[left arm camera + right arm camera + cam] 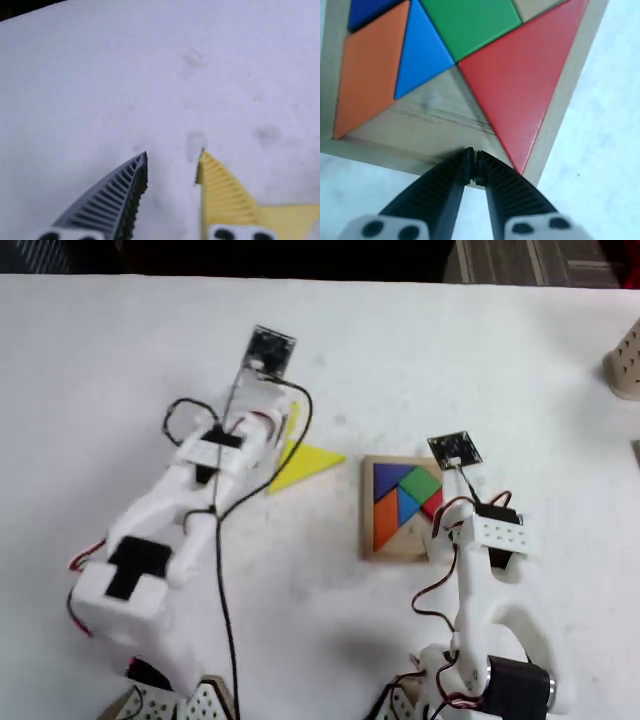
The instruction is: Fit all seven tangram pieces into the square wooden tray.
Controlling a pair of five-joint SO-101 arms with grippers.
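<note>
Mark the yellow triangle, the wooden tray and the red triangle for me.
yellow triangle (306, 464): high view, middle of its visible face.
wooden tray (393, 553): high view, on its bare rim.
red triangle (520, 85): right wrist view, centre of its face.

Nothing legible is picked up here: no text, number, label, brand or sign can be read on anything. The wooden tray (400, 548), at about three o'clock from the centre of the high view, is shown with bare wood and plain coloured faces, and no print can be made out on it.
</note>
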